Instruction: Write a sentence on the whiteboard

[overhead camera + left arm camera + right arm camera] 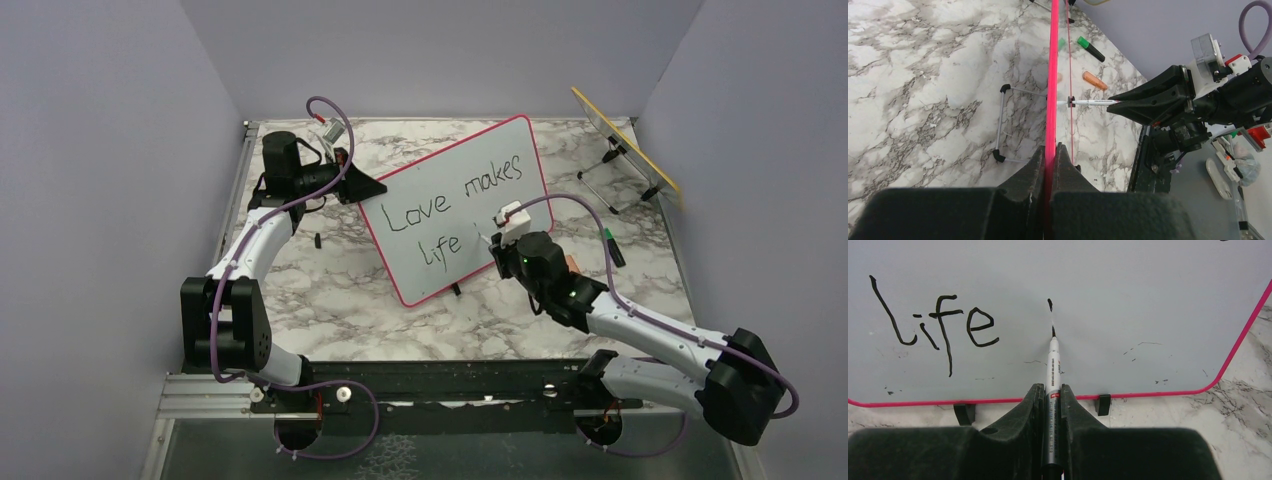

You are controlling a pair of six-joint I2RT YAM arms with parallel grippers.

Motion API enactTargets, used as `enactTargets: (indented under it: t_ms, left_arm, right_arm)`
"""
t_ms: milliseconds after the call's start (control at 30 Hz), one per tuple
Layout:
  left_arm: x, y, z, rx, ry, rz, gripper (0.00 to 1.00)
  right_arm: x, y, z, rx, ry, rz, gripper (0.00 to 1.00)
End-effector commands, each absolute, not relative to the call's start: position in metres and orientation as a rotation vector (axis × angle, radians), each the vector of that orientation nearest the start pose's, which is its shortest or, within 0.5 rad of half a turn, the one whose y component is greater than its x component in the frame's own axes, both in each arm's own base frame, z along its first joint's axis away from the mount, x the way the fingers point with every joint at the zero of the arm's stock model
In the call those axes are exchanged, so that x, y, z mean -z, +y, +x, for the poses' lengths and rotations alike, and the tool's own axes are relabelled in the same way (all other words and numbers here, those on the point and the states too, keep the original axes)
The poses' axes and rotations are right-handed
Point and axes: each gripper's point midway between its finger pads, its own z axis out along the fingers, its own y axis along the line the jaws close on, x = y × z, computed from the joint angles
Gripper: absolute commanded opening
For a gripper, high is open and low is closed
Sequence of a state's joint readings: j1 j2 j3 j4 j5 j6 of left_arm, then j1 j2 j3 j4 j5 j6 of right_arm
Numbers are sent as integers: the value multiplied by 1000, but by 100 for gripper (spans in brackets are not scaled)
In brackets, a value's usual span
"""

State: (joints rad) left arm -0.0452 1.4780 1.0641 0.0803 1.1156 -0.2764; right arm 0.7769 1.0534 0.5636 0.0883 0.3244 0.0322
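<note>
On the whiteboard [1148,300], just right of "life" [933,325], the marker [1053,370] tip touches

I face a marble table [330,290]. At its far right corner a yellow-edged panel [625,143] leans tilted on a wire stand [603,187]. Nearer, on my right, a green marker [613,248] lies flat, with an orange piece [1095,80] near it but apart. Lilac walls [100,150] close three sides.
</note>
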Motion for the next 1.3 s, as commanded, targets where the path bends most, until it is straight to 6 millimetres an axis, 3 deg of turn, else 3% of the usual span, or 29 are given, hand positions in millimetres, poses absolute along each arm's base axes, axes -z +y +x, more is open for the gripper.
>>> enactTargets:
  t_ms: [0,600,1267]
  left_arm:
    - [-209,-173,364,1212,1930,501,0]
    - [-210,-173,364,1212,1927,503,0]
    - [-210,-173,364,1210,1928,501,0]
  right_arm:
    - [-175,207,295,-226,1804,-475,1]
    - [-187,208,305,-202,1763,-471,1]
    - [-165,203,287,-232,1833,-522,1]
